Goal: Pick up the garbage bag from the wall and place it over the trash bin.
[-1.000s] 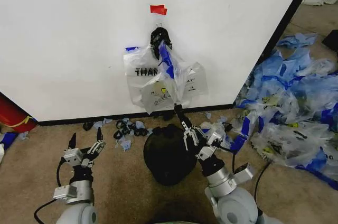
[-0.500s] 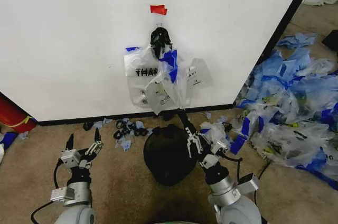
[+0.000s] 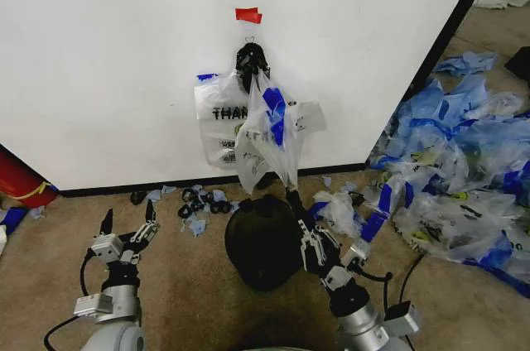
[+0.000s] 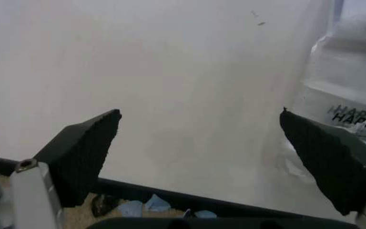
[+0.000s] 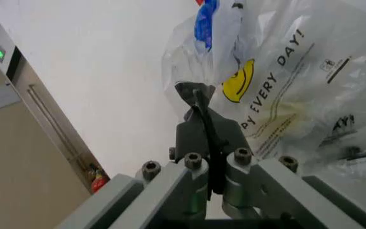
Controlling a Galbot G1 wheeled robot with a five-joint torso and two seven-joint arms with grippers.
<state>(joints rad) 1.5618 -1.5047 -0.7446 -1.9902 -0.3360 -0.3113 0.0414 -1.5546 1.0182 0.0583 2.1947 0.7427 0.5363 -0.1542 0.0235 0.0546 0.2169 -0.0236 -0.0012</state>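
Note:
The garbage bag (image 3: 263, 123), clear plastic with black print and blue handles, hangs on the white wall (image 3: 108, 61) under a red tape piece (image 3: 247, 14) and a small glossy black bundle (image 3: 250, 60). My right gripper (image 3: 291, 192) is shut on the bag's lower fold, just above the far rim of the round black trash bin (image 3: 263, 242). In the right wrist view the shut fingertips (image 5: 196, 95) pinch clear film beside the yellow smiley (image 5: 238, 82). My left gripper (image 3: 128, 212) stands open over the carpet, left of the bin, facing the wall (image 4: 170, 62) with nothing between its fingers.
A large heap of blue-and-clear bags (image 3: 451, 169) covers the floor on the right. Small black and blue scraps (image 3: 195, 199) lie along the wall's black base strip. A red object (image 3: 21, 181) sits at the far left. Bare carpet lies between the left arm and the bin.
My right arm has drawn back toward me, still holding the bag. The bag's fold and blue handle have shifted down and right. The left gripper has barely moved.

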